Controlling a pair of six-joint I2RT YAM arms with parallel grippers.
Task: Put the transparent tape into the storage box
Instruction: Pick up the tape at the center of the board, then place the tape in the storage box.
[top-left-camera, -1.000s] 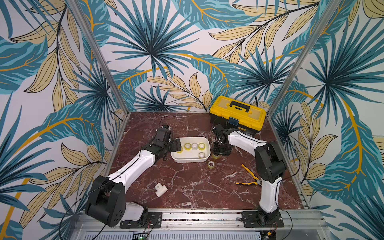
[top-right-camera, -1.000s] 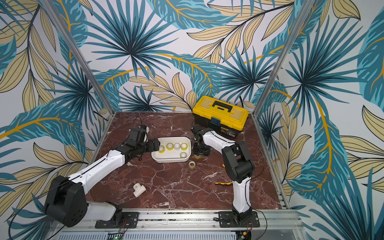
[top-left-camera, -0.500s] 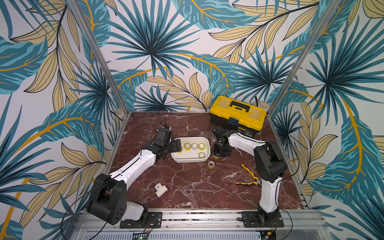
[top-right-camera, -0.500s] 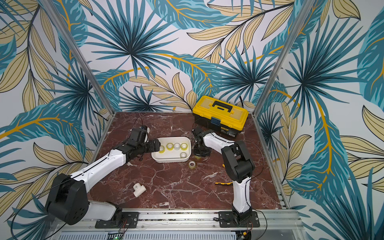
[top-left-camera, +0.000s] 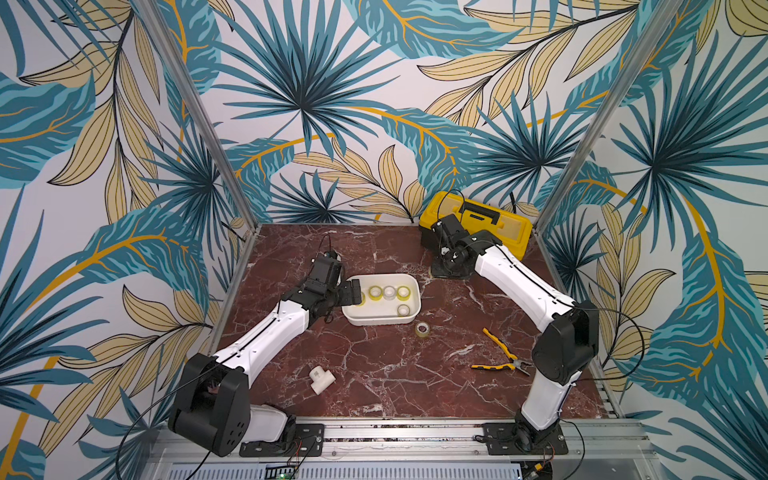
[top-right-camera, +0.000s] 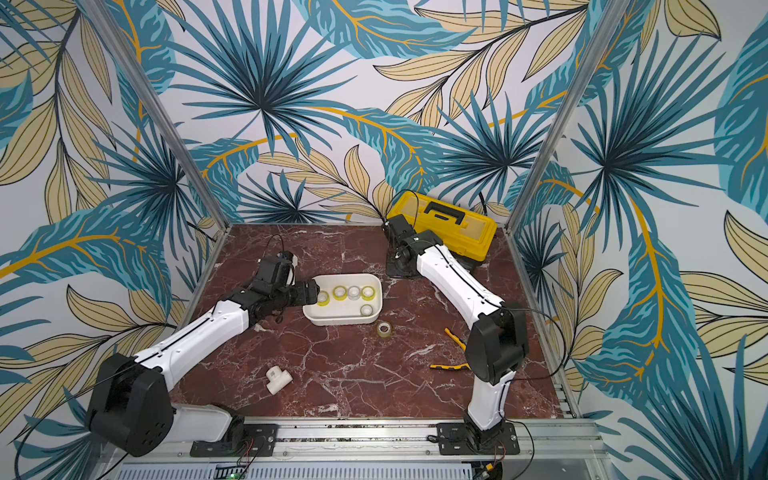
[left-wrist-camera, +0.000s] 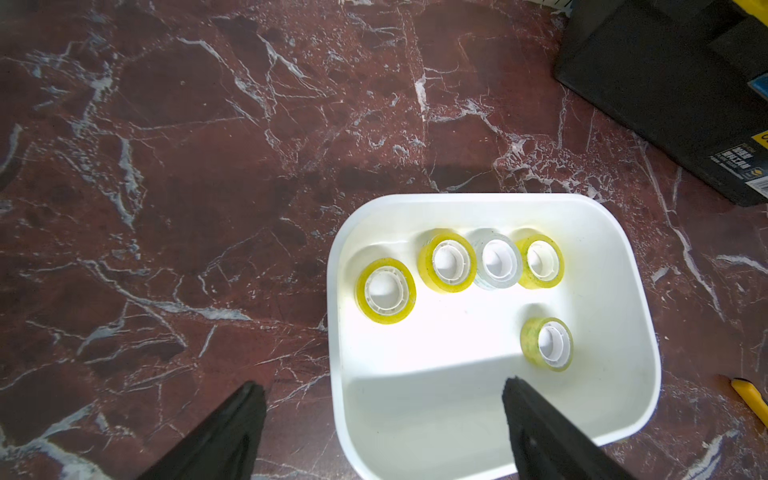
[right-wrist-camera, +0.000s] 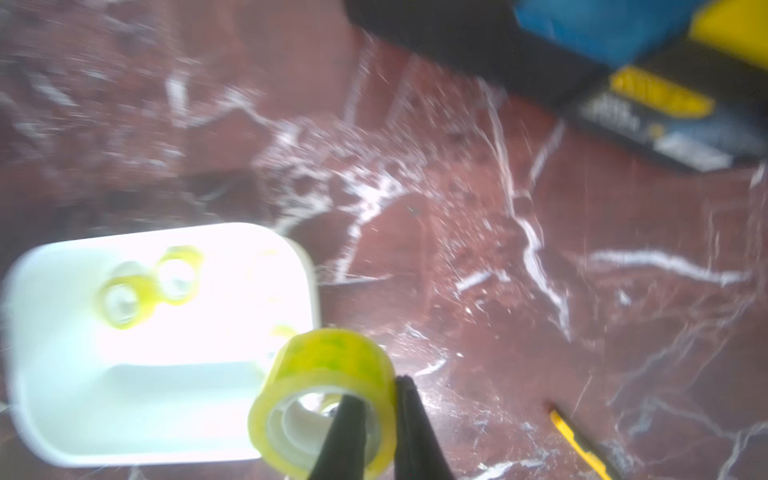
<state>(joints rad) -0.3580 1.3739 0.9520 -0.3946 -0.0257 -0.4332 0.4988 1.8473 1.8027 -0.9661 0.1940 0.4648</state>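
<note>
Yellowish tape roll (right-wrist-camera: 328, 361) pinched, right gripper (right-wrist-camera: 377, 390); left gripper (left-wrist-camera: 381, 384) wide.

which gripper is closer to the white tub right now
Left. The left gripper is open, its jaws straddling an end wall of the white tub. The right gripper, shut on a tape roll, is off the tub's far corner, towards the yellow toolbox.

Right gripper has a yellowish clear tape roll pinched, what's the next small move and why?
Probably carry the right gripper over the white shallow plastic tub before opening: it is shut on the yellowish clear tape roll, and stands beside the tub, not above it.
</note>
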